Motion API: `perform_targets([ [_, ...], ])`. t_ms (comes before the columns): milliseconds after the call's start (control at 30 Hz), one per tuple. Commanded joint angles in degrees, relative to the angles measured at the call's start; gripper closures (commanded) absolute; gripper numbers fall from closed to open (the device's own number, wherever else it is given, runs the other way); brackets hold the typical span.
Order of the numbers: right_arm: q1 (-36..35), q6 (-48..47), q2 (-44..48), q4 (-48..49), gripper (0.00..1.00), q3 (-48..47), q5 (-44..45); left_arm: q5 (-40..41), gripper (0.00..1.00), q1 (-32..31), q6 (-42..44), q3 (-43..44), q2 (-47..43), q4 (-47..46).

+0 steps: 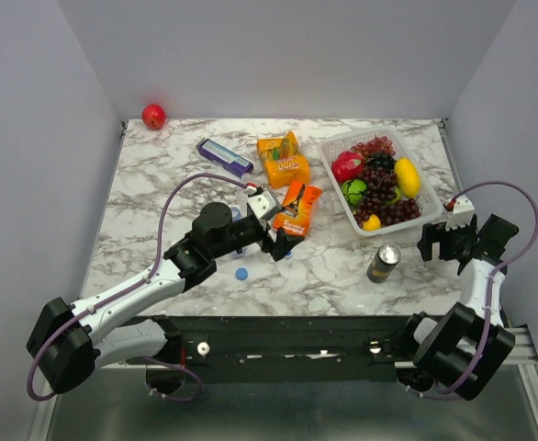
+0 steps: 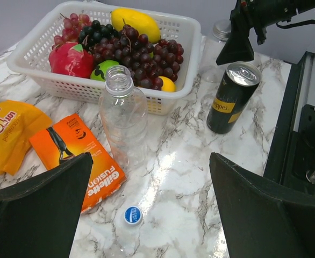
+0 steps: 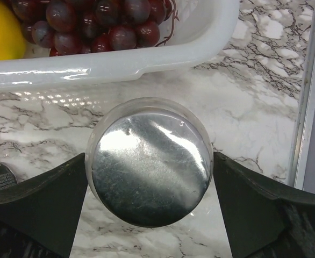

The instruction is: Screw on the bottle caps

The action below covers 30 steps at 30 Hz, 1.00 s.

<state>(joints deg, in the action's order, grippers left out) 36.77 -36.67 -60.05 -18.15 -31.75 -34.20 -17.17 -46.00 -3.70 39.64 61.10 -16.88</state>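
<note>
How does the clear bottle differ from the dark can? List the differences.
The clear bottle is see-through; the dark can is opaque black with a silver top. The bottle narrows to a threaded neck with no cap on; the can is a straight cylinder. The bottle stands beside the orange packet, in front of the basket; the can stands off the basket's corner. Both stand upright on the marble table.

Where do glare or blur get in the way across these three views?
Right wrist view: glare on the silvery round lid and along the white basket's rim; the right gripper's fingers look soft. Left wrist view: clear bottle and blue cap sharp, the left gripper's fingers blurred, the drink can gleaming on top. Top view: even light, faint shadows.
</note>
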Motion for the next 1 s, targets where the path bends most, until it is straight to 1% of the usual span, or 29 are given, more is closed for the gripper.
perform_targets([
  [0,0.49,-0.77,1.51,-2.58,0.0,-2.44,0.88,-1.73,0.01,-0.14,-0.43,-0.09,-0.1,-2.28],
  [67,0.49,-1.39,2.65,-6.17,0.0,-4.02,1.41,-2.25,0.01,-0.14,-0.43,0.18,-0.37,-2.1],
  [133,0.49,-0.43,4.76,-9.17,0.0,-8.22,3.25,-2.34,0.01,-0.14,-0.34,0.7,-0.63,-1.31],
  [167,0.49,-0.25,5.03,-13.71,0.0,-10.33,3.69,-2.6,0.01,-0.14,-0.25,1.05,-0.72,-1.05],
  [200,0.49,0.01,4.6,-16.45,0.0,-15.66,3.78,-3.22,0.01,-0.14,0.01,1.4,-0.89,-0.44],
  [300,0.49,2.99,4.33,-23.49,0.01,-23.24,5.1,-3.66,0.01,-0.14,0.45,2.63,-1.16,-0.08],
  [333,0.49,3.0,4.33,-24.99,0.0,-28.06,3.97,-3.75,0.01,-0.14,0.89,3.33,-1.16,-0.08],
  [400,0.49,2.92,4.5,-28.42,0.0,-33.27,0.82,-4.01,0.01,-0.14,1.42,4.3,-1.42,0.53],
  [433,0.49,3.35,4.42,-28.95,0.0,-37.47,-4.25,-3.84,0.01,-0.14,1.68,5.44,-1.42,0.97],
  [500,-0.03,5.71,3.54,-29.31,0.01,-40.57,-11.21,-3.66,0.01,-0.06,2.21,6.85,-1.6,2.89],
  [533,-3.6,6.86,3.28,-29.05,0.0,-41.89,-14.55,-3.4,0.01,0.12,2.56,8.25,-1.6,3.87],
  [567,-7.03,7.39,3.01,-27.91,0.0,-43.04,-14.24,-3.48,0.01,0.29,3.17,8.96,-1.69,4.92],
  [600,-11.59,5.83,3.1,-27.55,0.0,-43.31,-12.93,-3.66,0.01,0.56,3.26,9.57,-1.95,6.93],
  [633,-21.73,4.51,3.27,-27.38,0.0,-43.14,-9.26,-4.01,0.01,1.34,3.44,10.54,-2.12,8.0],
  [700,-31.28,2.22,3.98,-25.19,0.0,-40.6,-6.16,-5.41,0.01,1.96,3.44,11.6,-2.56,11.76],
  [733,-39.33,2.39,3.98,-23.7,0.0,-39.72,-2.75,-5.59,0.01,2.23,5.09,12.56,-2.74,13.18],
  [833,-48.6,2.56,0.47,-21.06,0.01,-38.3,0.0,-6.56,0.01,2.84,8.35,13.62,-3.7,18.19],
  [900,-50.65,4.75,-1.81,-18.86,0.02,-37.34,0.18,-6.74,0.01,3.28,11.68,14.24,-4.49,21.78],
  [967,-53.11,5.2,-3.22,-15.7,0.02,-36.9,2.19,-6.65,0.01,4.16,13.89,14.85,-4.85,23.64],
])
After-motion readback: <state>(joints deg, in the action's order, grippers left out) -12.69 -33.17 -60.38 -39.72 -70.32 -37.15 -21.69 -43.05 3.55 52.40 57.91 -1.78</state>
